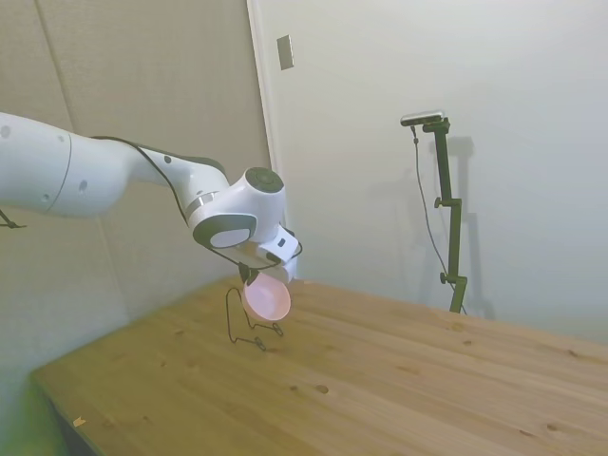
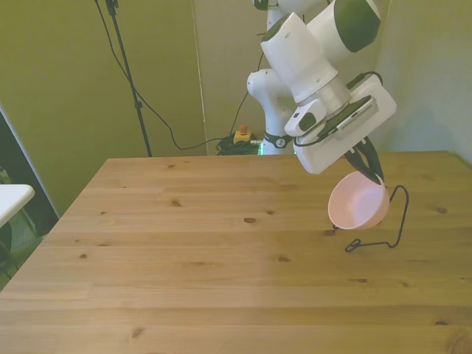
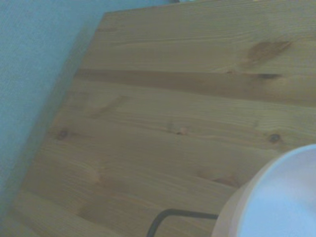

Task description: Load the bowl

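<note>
— Where's the bowl now?

— Up off the table, tipped on edge, hanging from the gripper. The dark fingers are pinched on its upper rim, so the hand is closed on it. In the front view its hollow faces me; from the side it looks to sit right at the wire rack, over by the table's far edge next to the wall.

— Is it in the rack already?

— I can't say. In the front view the wire loop rises just beside the bowl on that view's right, and the rack's foot lies on the wood below it. Whether the rim touches the wire, I can't tell. The wrist view only gives a blurred curve of the bowl and a bit of black wire under it.

— So what would make this step go well?

— I'd judge it's the seating. Keep the bowl on edge, line its rim up with the gap between the upright wires, and bring it down slowly and straight. That rack looks light; a sideways nudge could slide or tip it.

— And letting go?

— Only once the wires carry the bowl's weight. Open too soon and a smooth round bowl would probably roll off across the table.
</note>
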Motion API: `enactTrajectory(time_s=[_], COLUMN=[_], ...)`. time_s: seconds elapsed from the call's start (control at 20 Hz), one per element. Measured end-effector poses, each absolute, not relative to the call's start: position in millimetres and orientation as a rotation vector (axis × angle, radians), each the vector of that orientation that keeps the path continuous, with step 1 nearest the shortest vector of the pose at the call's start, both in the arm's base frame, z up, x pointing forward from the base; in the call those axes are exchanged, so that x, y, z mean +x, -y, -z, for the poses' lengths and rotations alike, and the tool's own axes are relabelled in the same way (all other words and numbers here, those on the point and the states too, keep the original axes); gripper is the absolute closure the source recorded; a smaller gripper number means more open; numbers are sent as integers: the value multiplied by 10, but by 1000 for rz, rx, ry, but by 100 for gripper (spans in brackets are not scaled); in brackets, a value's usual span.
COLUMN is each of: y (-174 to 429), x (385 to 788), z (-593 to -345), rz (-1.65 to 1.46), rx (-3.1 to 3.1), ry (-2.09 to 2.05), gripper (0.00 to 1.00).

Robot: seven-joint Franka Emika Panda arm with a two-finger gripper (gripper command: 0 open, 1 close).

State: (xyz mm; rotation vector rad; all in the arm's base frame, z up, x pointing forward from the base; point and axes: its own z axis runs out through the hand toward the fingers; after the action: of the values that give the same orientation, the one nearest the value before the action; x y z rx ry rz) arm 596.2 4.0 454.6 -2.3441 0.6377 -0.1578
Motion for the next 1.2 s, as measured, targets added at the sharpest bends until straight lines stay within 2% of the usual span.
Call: enactTrajectory(time_s=[0.55, 1.2], y=[84, 54], x=[5839, 5847], z=[-4307, -4153], rz=[129, 130], rx=[-2211, -2128], ry=[-517, -431], gripper=[100, 100])
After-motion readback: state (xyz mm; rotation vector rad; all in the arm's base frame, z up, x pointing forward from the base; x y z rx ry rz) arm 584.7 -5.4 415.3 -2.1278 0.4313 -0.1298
